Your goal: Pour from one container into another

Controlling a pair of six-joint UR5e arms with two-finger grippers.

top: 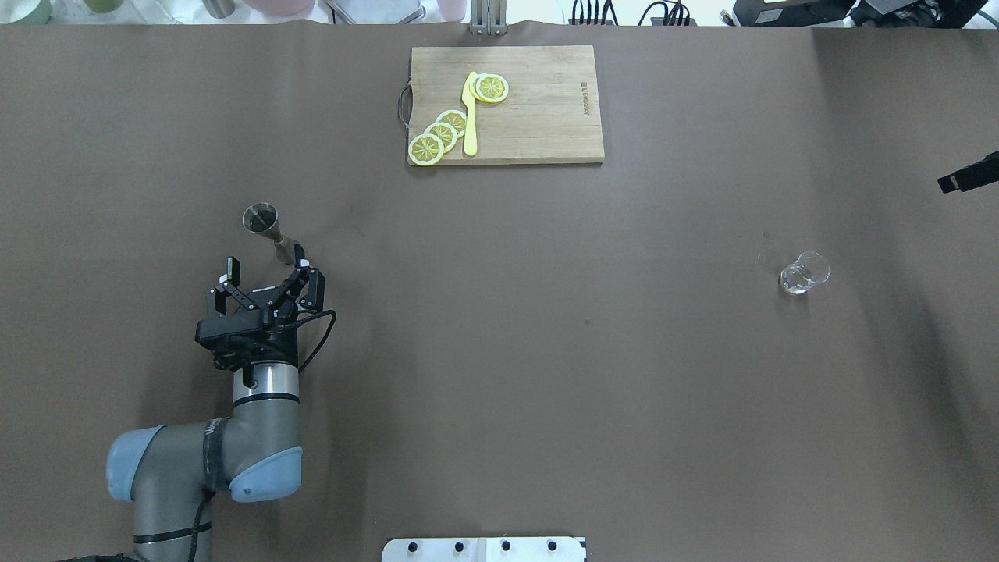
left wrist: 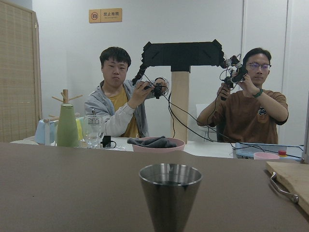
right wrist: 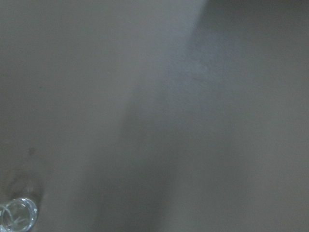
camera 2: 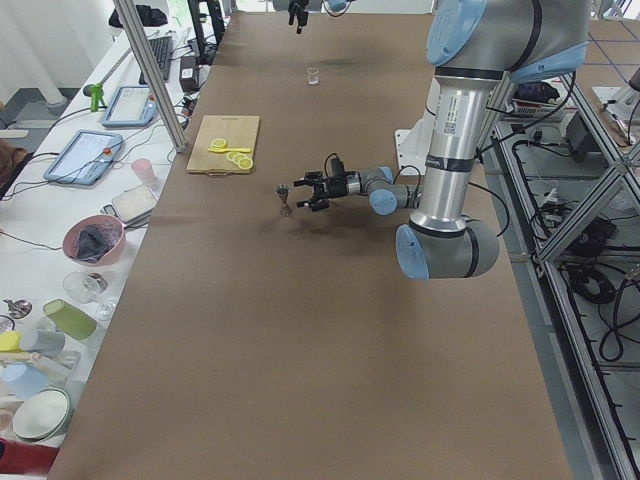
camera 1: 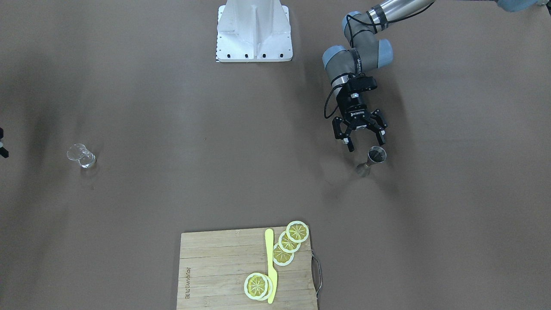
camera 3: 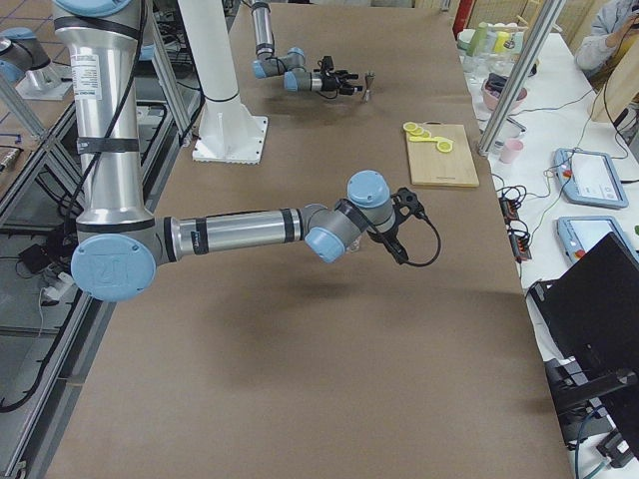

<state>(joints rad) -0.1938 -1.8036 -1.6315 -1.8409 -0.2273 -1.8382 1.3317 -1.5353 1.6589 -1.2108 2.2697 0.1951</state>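
Note:
A steel jigger (top: 265,222) stands upright on the brown table at the robot's left, filling the lower middle of the left wrist view (left wrist: 170,191). My left gripper (top: 265,264) is open and level with the table, its fingertips just short of the jigger (camera 1: 373,158), nothing between them. A small clear glass (top: 804,273) stands far off on the robot's right, and shows in the bottom left corner of the right wrist view (right wrist: 17,215). Only a black piece of the right gripper (top: 968,176) shows at the edge, above and beyond the glass; I cannot tell its state.
A wooden cutting board (top: 546,117) lies at the far middle edge with lemon slices (top: 441,134) and a yellow knife (top: 471,117) on it. The robot's white base (camera 1: 254,32) sits at the near middle. Two operators sit beyond the table's far side.

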